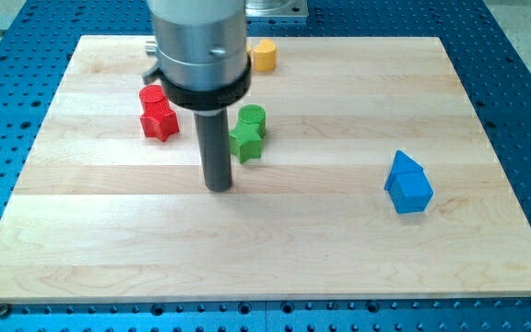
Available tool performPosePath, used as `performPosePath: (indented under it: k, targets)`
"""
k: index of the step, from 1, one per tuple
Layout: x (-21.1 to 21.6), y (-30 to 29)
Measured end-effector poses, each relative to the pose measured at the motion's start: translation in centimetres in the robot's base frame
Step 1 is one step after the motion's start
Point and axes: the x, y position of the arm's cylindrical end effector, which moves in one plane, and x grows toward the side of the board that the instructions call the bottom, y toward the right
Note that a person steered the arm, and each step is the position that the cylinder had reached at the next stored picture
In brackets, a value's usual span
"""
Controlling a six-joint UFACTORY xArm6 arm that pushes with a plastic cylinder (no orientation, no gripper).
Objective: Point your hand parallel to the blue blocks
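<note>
Two blue blocks touch at the view's right: a blue triangle (405, 166) sits just above a blue cube (411, 192). My tip (218, 187) rests on the wooden board (275, 249) at the middle left, far left of the blue blocks. A green cylinder (252, 117) and a green star (244, 144) stand just right of the rod. A red cylinder (151, 97) and a red star (159, 121) stand to its upper left.
A yellow block (264, 55) sits near the board's top edge, right of the arm's grey body (201, 46), which hides part of the board's top. Blue perforated table (524, 83) surrounds the board.
</note>
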Motion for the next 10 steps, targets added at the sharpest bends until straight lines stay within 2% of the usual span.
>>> performPosePath:
  k: [1,2,3,4,10]
  targets:
    - [-1.8,1.0]
    - [2.0,-2.4]
    - [2.3,-6.6]
    - [1.4,-7.7]
    - [1.4,-8.6]
